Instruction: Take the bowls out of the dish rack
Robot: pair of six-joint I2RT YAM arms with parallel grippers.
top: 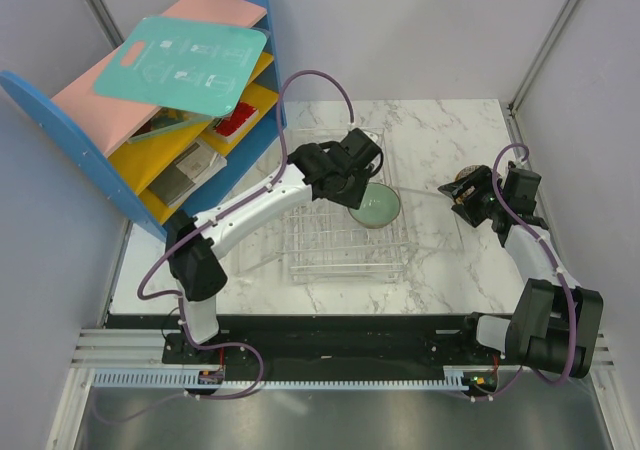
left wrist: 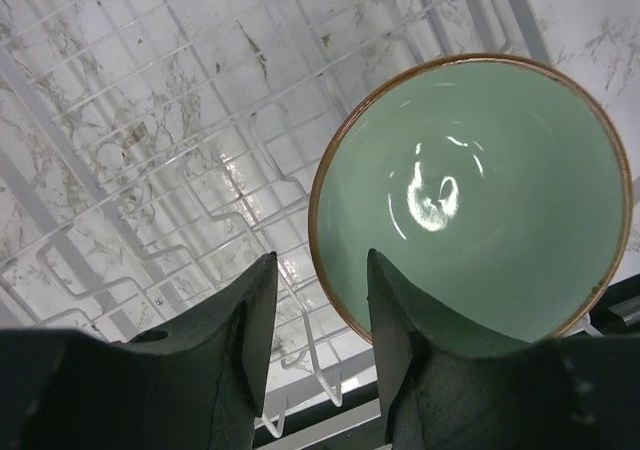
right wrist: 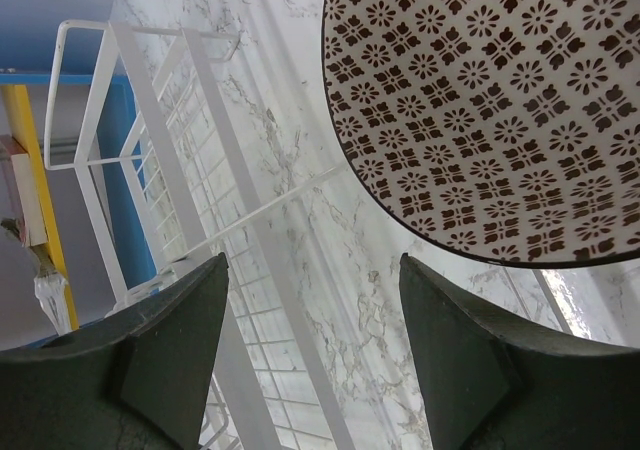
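Rim of mint bowl (left wrist: 470,200), sitting in dish rack (top: 330,245) R side, is lining up w/ gap of left gripper (left wrist: 320,260), jaws apart; right gripper (right wrist: 312,262) gaping too, patterned bowl (right wrist: 480,100) just past it.

The pale mint-green round bowl (top: 376,208) sits in the white wire dish rack (top: 320,245), at its right side, and the brown-patterned round bowl (top: 466,180) lies right of the rack.

White marble table (top: 450,270) under me, grey walls (top: 420,30) on three sides. Back left of me a blue shelf unit (top: 55,105) with yellow shelves, leaning. On top of it a pink board (top: 110,85), with a teal cutting board (top: 185,65) lying tilted on that. Something red (top: 238,120) in an upper yellow compartment, flat grey thing (top: 188,170) lower down, can't tell what either is
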